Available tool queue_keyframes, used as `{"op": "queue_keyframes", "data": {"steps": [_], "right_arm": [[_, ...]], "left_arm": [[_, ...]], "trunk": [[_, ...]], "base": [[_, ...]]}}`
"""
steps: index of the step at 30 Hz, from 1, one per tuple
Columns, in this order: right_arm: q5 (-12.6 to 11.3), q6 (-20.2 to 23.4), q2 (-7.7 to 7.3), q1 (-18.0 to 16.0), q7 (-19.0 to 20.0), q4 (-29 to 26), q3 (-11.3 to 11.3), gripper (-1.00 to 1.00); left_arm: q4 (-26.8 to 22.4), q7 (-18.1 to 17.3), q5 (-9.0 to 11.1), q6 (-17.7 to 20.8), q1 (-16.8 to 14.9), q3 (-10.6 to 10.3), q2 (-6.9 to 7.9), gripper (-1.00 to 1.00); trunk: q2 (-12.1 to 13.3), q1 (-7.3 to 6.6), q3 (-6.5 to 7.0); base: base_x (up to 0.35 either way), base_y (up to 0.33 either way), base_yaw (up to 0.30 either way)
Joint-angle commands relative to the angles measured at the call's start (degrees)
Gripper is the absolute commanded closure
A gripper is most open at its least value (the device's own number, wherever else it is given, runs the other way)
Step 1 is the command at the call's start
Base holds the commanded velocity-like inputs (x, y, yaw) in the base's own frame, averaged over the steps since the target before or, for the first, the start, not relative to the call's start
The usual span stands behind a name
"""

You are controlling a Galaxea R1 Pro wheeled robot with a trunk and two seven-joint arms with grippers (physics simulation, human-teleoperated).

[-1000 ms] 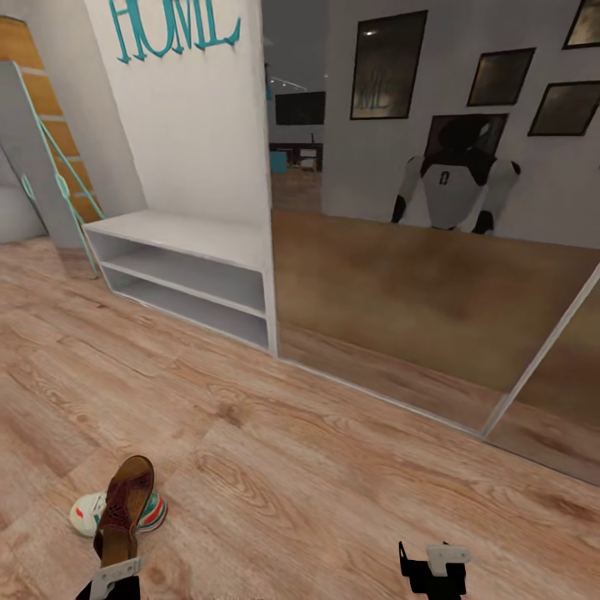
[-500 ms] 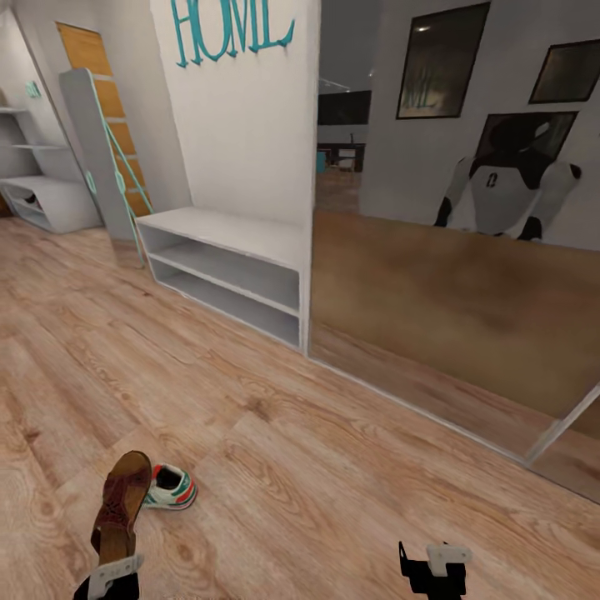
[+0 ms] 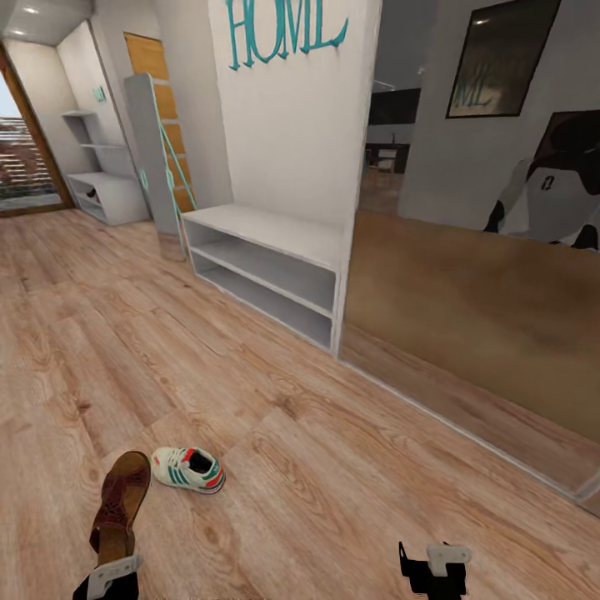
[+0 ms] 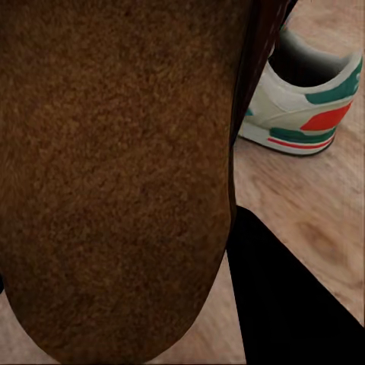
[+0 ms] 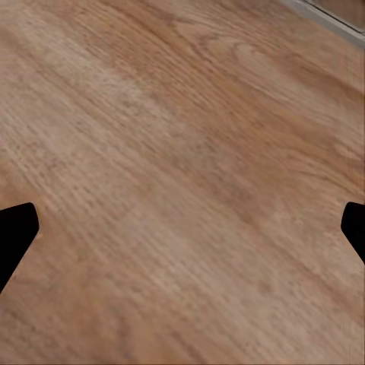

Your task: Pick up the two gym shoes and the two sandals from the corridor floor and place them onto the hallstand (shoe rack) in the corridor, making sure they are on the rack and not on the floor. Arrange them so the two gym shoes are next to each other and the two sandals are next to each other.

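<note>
In the head view the left gripper (image 3: 112, 575) was at the lower edge of the picture and held a brown sandal (image 3: 119, 505) by its heel end, so the sandal stood out forward from the gripper, above the wood-plank floor (image 3: 292, 467). In the left wrist view the sandal (image 4: 114, 175) lay very close to the camera, between the fingers. One gym shoe (image 3: 188, 469), white with green stripes and an orange-red heel, lay on the floor just beside the toe of the held sandal, on its right side; its heel part (image 4: 304, 99) appeared also in the left wrist view past the sandal's edge. The right gripper (image 3: 433, 567) hung low over bare floor, well apart from both shoes, with its two dark fingertips (image 5: 15, 232) spread wide and nothing between them. The pale grey hallstand (image 3: 267, 267) stood against the wall further ahead, under teal letters (image 3: 283, 29), with its two shelf rows open. A mirror panel (image 3: 483, 250) stood to its right.
</note>
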Motion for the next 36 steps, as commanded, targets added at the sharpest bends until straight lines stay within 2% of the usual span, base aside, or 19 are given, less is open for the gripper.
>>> {"op": "queue_keyframes", "data": {"steps": [1, 36], "right_arm": [[-0.42, -0.11, 0.0, 0.0, -0.24, -0.02, 0.52, -1.0], [-0.4, -0.11, -0.05, 0.0, -0.24, -0.02, 0.46, -1.0]], "left_arm": [[0.39, -0.61, 0.49, -0.08, -0.06, 0.24, -0.01, 1.0], [1.43, -0.6, 0.53, -0.1, -0.06, 0.53, -0.01, 1.0]], "trunk": [[-0.02, -0.01, -0.04], [-0.02, -0.01, -0.04]], "base": [[0.0, 0.0, 0.279], [0.0, 0.0, 0.279]]}}
